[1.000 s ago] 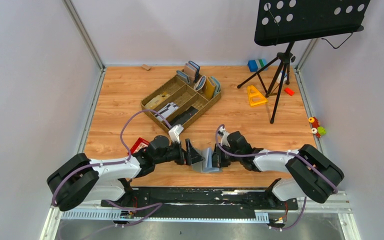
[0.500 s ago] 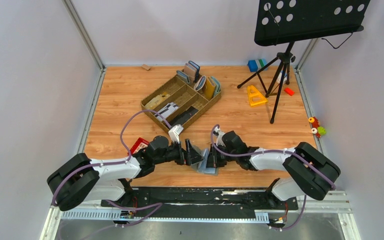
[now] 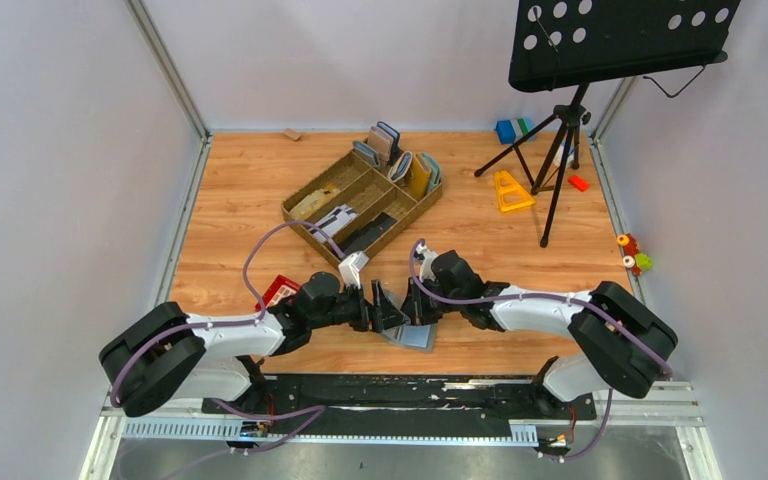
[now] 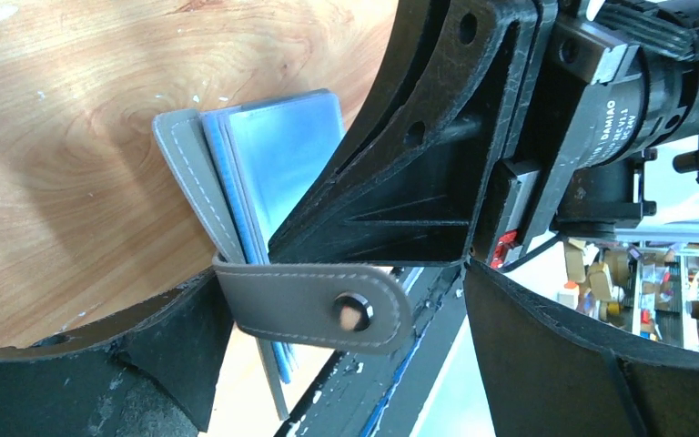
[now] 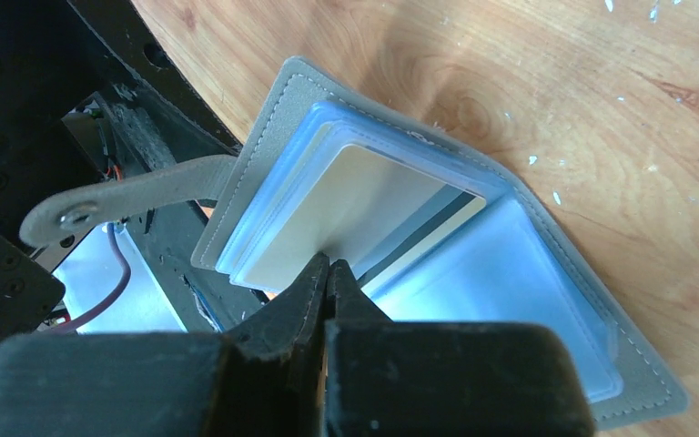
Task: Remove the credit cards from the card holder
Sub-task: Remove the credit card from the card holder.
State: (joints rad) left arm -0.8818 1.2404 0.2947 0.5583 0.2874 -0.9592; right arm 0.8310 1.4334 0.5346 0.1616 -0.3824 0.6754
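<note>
Wooden table point(image 3: 240, 200) carries the open card holder point(image 3: 412, 336) at its near edge. Left gripper point(image 3: 392, 310) stands wide apart around the strap point(image 4: 314, 305). Right gripper point(image 5: 328, 269) is pressed together at a pale card point(image 5: 364, 205). With nothing pinning the holder, a pull may drag it off. One motor label point(image 4: 617, 118) reads "DAMIAO".

A brown compartment tray point(image 3: 312, 232) sits at an angle on the wooden table point(image 3: 240, 190), with several wallets point(image 3: 388, 140) standing upright at its far end. To the right stands a black music stand point(image 3: 615, 40). A yellow triangle point(image 3: 511, 190) lies by its legs, and a blue block point(image 3: 506, 130) lies behind them.
</note>
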